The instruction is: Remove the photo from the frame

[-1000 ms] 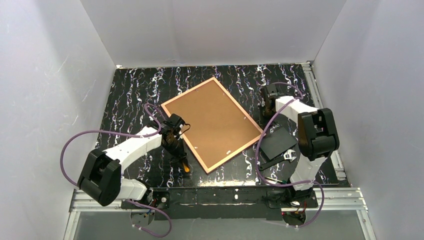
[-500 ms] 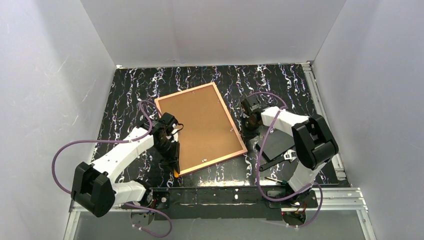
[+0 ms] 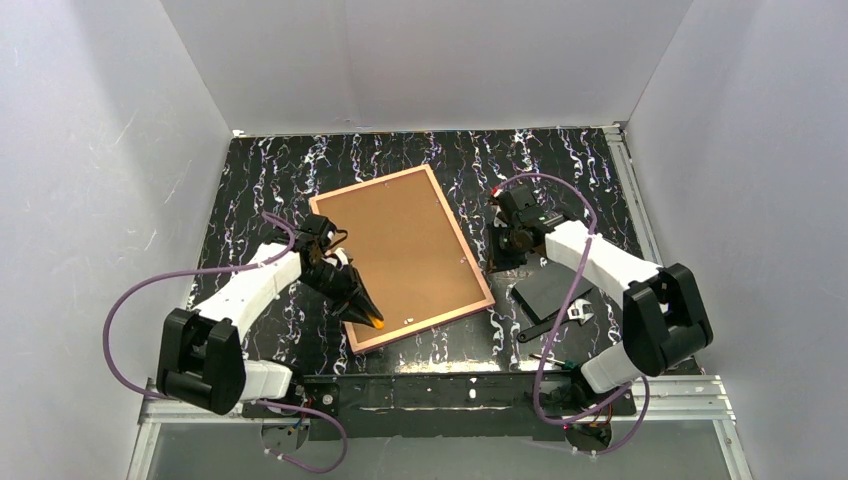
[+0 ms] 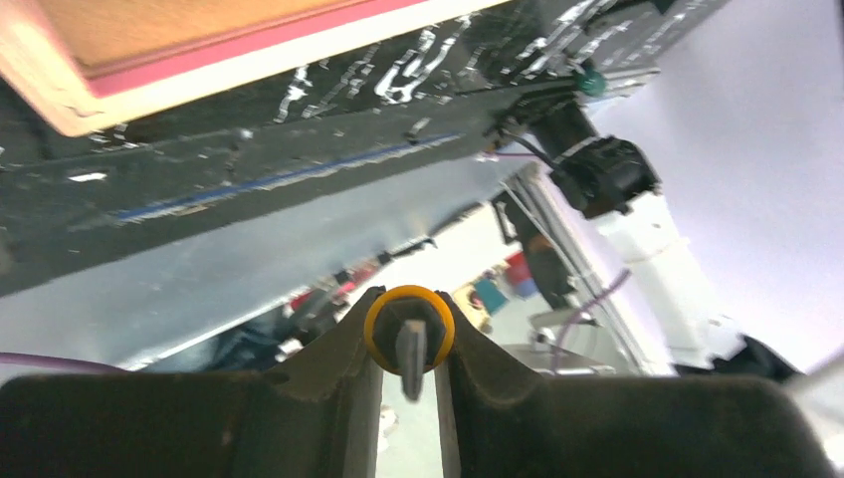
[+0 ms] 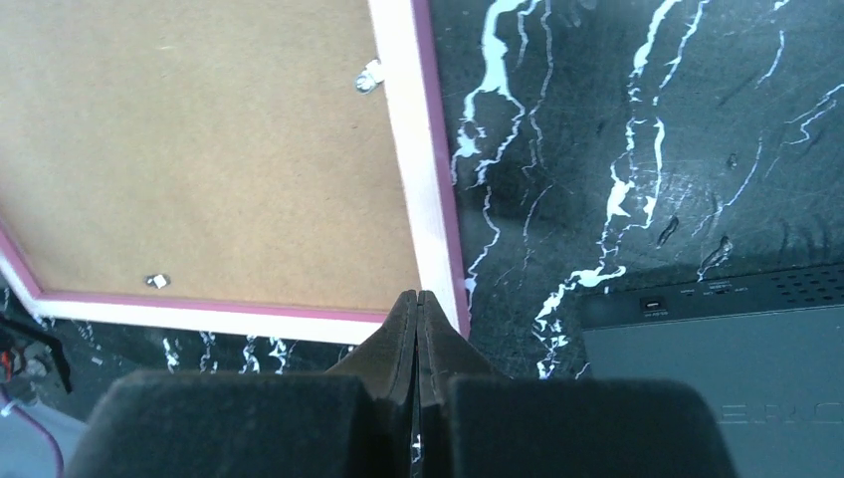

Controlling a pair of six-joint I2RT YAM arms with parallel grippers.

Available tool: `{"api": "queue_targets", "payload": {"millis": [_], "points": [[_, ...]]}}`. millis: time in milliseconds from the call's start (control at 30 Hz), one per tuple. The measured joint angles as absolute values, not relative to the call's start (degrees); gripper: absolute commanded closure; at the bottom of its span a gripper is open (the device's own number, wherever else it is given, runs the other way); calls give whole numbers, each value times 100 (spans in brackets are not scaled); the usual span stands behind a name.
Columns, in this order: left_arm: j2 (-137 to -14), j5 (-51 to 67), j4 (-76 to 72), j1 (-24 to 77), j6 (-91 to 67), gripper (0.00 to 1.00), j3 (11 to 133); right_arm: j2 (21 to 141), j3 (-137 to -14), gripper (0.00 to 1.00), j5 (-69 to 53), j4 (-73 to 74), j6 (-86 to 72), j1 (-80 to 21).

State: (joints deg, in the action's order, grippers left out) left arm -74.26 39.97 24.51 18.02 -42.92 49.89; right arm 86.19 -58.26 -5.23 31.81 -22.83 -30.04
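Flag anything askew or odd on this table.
The frame lies face down, brown back up, skewed diagonally to the edges of the table. The left pincer grips an orange-handled tool by the frame's near corner. Nothing looks spilled or broken.

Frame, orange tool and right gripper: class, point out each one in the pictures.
frame [image 3: 400, 255], top view, on its brown back board.
orange tool [image 4: 409, 307], left wrist view, on its round orange end.
right gripper [image 5: 418, 299], right wrist view, at its shut fingertips.
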Motion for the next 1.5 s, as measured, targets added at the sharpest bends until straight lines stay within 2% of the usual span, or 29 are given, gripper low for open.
{"api": "queue_targets", "payload": {"millis": [200, 333, 533, 700, 867, 933, 1067, 1267, 1367, 1500], "points": [[-7745, 4971, 1756, 1439, -5266, 100, 4770, 8315, -5826, 99, -950, 3048, -2143, -3109], [-7841, 5076, 1601, 1262, -5610, 100, 4681, 8318, -5826, 99, -1306, 2945, -2027, -3229], [-7636, 3883, 2377, 1433, -4834, 100, 5078, 8184, -5651, 99, -1914, 2399, -2099, -3465], [-8680, 2405, 2873, 2530, -3623, 99, 6018, 7992, -5406, 99, -1951, 2318, -2097, -3479], [-10160, 1302, 2788, 3140, -2552, 79, 6499, 7636, -5033, 99, -1791, 2300, -2086, -3479], [-10401, 1035, 2764, 3170, -2303, 71, 6499, 7432, -4853, 99, -1734, 2322, -2084, -3479], [-10455, 432, 2727, 3291, -1990, 49, 6613, 7207, -4650, 99, -1662, 2318, -2088, -3479], [-10186, -113, 2246, 3507, -2018, 37, 6403, 7192, -4602, 99, -1645, 2329, -2084, -3479], [-9795, -344, 1990, 3645, -2104, 39, 6073, 7192, -4593, 99, -1647, 2324, -2084, -3479], [-9347, -631, 1726, 3789, -2263, 53, 5649, 7192, -4521, 99, -1649, 2272, -2084, -3479]]}}
